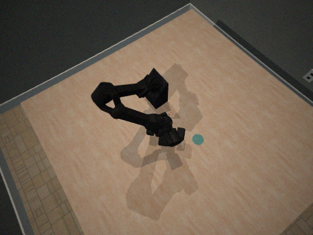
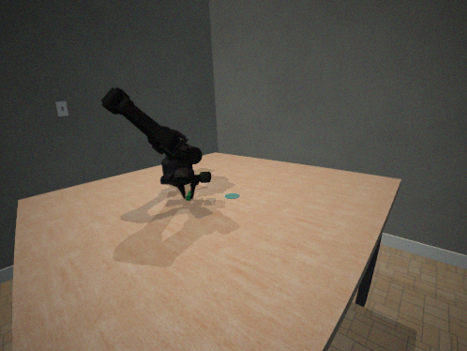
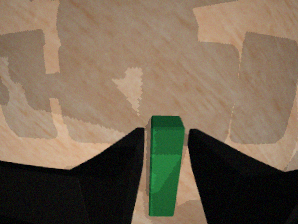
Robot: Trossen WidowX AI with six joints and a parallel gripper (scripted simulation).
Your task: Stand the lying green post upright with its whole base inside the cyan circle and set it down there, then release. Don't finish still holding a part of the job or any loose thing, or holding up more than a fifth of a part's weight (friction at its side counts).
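Grasp closing on the post; standing and placing still to do.

The table (image 2: 291, 244) fills the exterior view; at its centre the gripper (image 3: 166, 163) has its jaws narrowing around the lying green post (image 3: 165, 165), small gaps showing each side. The cyan circle (image 2: 232, 196) lies just right, nothing between.
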